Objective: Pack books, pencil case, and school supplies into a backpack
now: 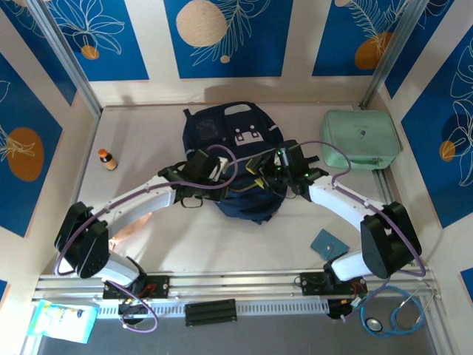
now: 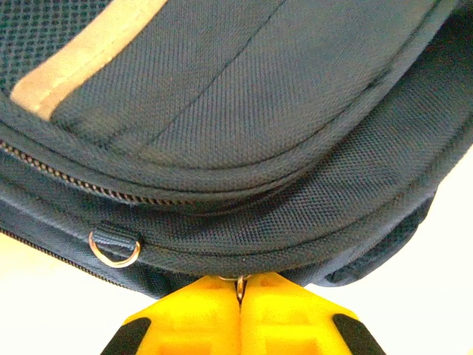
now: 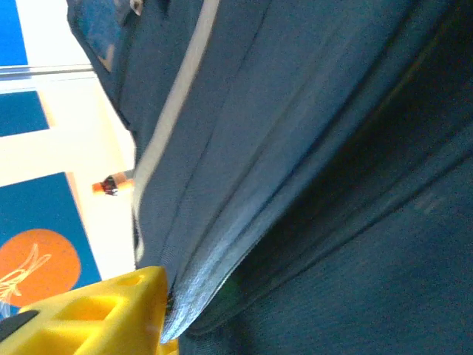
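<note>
The navy backpack (image 1: pixel 235 133) lies flat mid-table, with grey patches on its front pocket and a pale stripe (zip teeth show beneath). The left gripper (image 2: pixel 240 287) is clenched on a metal zipper pull (image 2: pixel 239 280). The right gripper (image 1: pixel 263 170) meets a seam, but I cannot tell its grasp. A teal booklet (image 1: pixel 329 244) lies on the pale table (image 1: pixel 148 133), and blue leaf-print panels (image 1: pixel 222 37) stand behind.

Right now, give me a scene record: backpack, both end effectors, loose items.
backpack: centre of table, front pocket up
left end effector: shut on zipper pull at backpack's edge
right end effector: against backpack fabric, open or shut unclear
teal booklet: near right, flat on table, not packed
mint-green case: far right, apart from backpack
orange-capped bottle: far left on table
</note>
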{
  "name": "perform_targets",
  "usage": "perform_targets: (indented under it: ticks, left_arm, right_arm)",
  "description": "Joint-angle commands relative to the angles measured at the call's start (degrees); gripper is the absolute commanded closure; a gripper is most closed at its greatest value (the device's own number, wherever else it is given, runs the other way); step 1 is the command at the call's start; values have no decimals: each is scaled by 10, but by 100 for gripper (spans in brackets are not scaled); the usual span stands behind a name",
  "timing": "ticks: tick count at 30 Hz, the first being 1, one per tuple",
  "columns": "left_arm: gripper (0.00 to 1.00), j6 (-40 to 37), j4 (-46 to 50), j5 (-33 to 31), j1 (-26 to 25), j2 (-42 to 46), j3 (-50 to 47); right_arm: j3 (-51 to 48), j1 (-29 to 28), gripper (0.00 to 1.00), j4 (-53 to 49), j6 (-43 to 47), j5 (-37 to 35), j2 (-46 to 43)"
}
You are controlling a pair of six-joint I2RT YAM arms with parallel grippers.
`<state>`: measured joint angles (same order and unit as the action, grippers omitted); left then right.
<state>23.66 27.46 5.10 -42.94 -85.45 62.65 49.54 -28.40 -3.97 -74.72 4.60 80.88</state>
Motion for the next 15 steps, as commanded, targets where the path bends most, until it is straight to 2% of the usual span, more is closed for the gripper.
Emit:
perform_targets:
  ticks: [1,11,14,15]
  left_arm:
    - [100,-7,-34,21,-14,-18,38]
    - [100,-83,26,14,-1,-14,37]
    - [100,-135,46,-1,17,-9,22]
    - [100,-161,47,-26,19,-5,12]
  right_arm:
    - [-9,-4,56,2,-31,-36,-10]
    - [27,28,87,-11,23,-16,-5]
    - [27,38,92,-16,34,-16,-16]
    - [29,42,93,-23,39,-14,-19]
